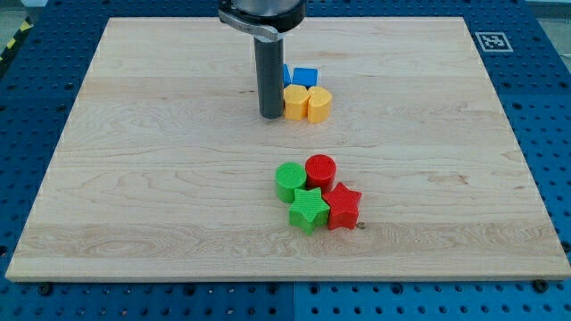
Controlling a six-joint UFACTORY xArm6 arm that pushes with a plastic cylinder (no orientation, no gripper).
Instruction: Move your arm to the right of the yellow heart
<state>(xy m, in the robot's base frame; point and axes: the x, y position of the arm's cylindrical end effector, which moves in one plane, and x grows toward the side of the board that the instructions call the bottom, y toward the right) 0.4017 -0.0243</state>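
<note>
One yellow heart (pixel 308 103) sits right of my tip (pixel 270 116).

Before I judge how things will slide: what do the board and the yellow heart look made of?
Board: apparently light wood, matte, with visible grain lines. Yellow heart: looks like plastic, uniform colour with fine ridged sides, possibly printed. My tip rests just to the heart's left in the view.

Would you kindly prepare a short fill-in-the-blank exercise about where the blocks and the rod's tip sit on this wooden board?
1. My tip rests at the view's ___ of the yellow heart-shaped block.
2. The blue block lies toward the view's ___ from the yellow heart.
3. The red star block touches the ___ star block.

Missing words: left; top; green
</note>
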